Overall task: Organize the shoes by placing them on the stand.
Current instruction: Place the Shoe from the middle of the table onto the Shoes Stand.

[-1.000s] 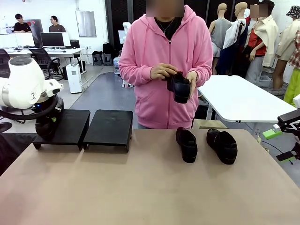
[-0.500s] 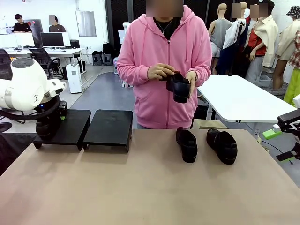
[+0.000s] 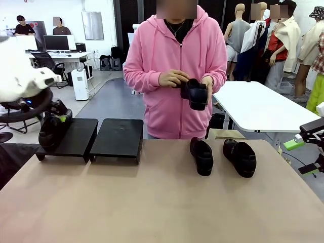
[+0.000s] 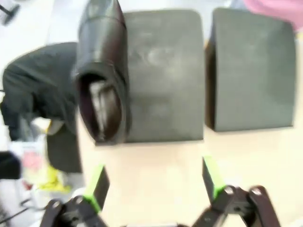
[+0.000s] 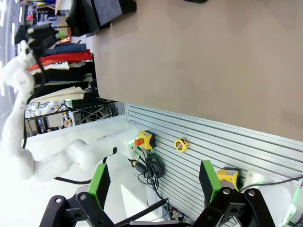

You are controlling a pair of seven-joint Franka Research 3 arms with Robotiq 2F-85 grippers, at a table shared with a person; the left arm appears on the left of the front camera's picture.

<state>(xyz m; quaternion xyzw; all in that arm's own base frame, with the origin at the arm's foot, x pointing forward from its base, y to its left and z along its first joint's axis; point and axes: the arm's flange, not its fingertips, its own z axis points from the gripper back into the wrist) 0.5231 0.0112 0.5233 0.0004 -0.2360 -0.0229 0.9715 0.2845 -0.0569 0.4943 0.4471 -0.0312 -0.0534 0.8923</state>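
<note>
One black glossy shoe (image 3: pixel 50 132) lies along the left edge of the stand's left platform (image 3: pixel 78 135), also seen as shoe (image 4: pixel 102 75) on platform (image 4: pixel 163 75). My left gripper (image 3: pixel 59 117) hangs just above it, open and apart from it; its jaws (image 4: pixel 154 184) hold nothing. Two shoes (image 3: pixel 202 156) (image 3: pixel 240 157) stand on the table's right half. Across the table, a person in a pink hoodie holds a fourth shoe (image 3: pixel 195 94) in both hands. My right gripper (image 3: pixel 302 157) waits open off the table's right edge, with nothing between its jaws (image 5: pixel 154 184).
The stand's right platform (image 3: pixel 119 136) is bare. The tan table (image 3: pixel 152 202) has wide free room in the middle and front. A white table (image 3: pixel 258 109) stands behind on the right. A dark object (image 4: pixel 38 94) lies left of the stand.
My left gripper has opened, let go of the shoe on the left platform, and risen away from it. The right arm is still.
</note>
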